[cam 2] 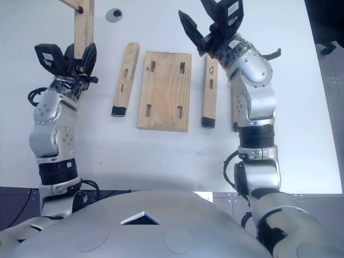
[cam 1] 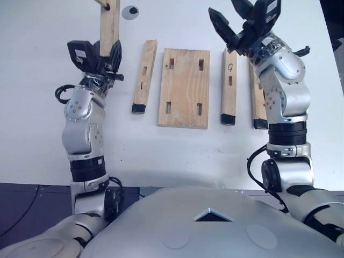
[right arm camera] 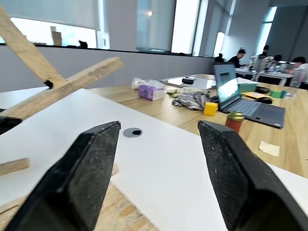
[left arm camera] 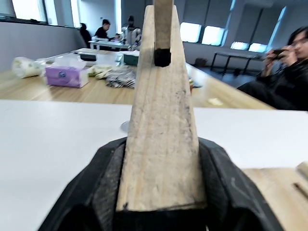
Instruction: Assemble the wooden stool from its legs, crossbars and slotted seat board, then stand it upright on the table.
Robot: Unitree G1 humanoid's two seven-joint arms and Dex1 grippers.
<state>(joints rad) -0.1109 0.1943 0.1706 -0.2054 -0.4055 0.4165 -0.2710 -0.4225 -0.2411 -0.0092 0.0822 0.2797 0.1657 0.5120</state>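
My left hand point(cam 1: 98, 58) is clamped tight on the lower end of a stool leg point(cam 1: 109, 27), a finger on each flat face. The leg rises from it toward the upper left of the head view, with a crossbar point(left arm camera: 163, 19) seated in the slot near its top. My right hand point(right arm camera: 159, 130) is partly open and holds nothing, raised at the upper right above the desk point(cam 1: 177, 156). I judge the step in hand is working on this leg with both hands. That means bringing the right hand to the upper end of this same leg. To do it well I'd keep the left hand steady so the crossbar doesn't work loose. The seat board lies flat at the centre of the frame, its four slots showing. A left-side leg point(cam 1: 145, 75) lies just beside it, and a far leg point(cam 1: 258, 107) at the right is partly hidden behind my arm. A small round disc point(cam 1: 129, 12) sits on the desk near the top edge.
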